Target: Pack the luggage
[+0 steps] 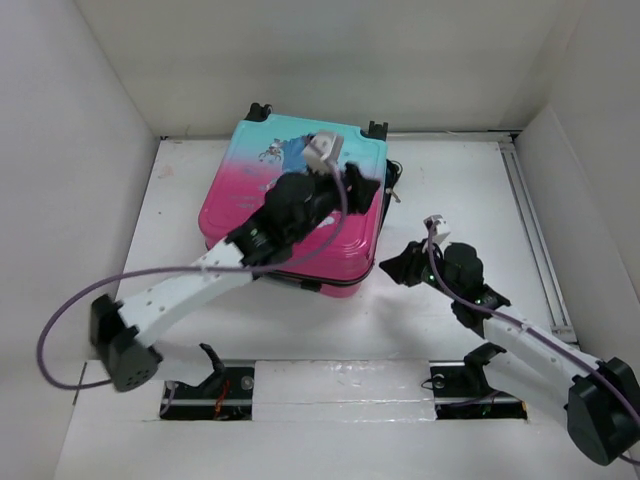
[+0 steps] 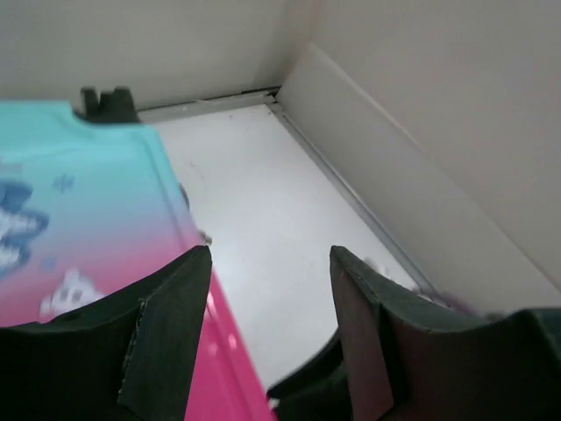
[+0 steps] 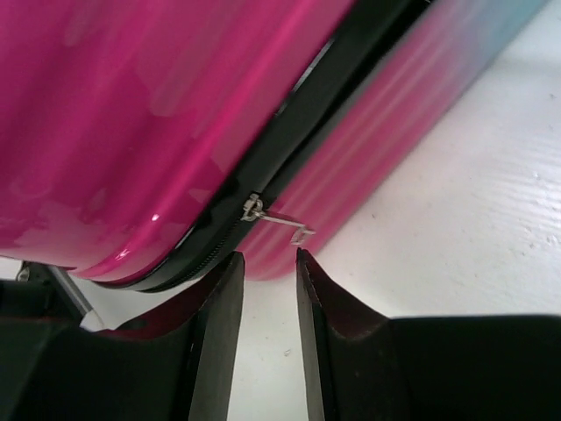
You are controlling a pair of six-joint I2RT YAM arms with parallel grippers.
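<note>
A closed child's suitcase (image 1: pixel 232 200) is laid flat at mid-rear of the white worktop (image 1: pixel 460 190). Its zipper pull (image 3: pixel 282 221) is seen at twelve o'clock, just beyond the right pincer (image 3: pixel 267 263), which is narrowly parted and empty. The seam is run from seven to one o'clock. The left pincer (image 2: pixel 270 254), parted and empty, is held above the shell. White walls stand close.

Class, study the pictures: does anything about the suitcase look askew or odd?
The suitcase lies turned at an angle to the edges of the table, and its zipper pull sticks out loose at a pink corner.
</note>
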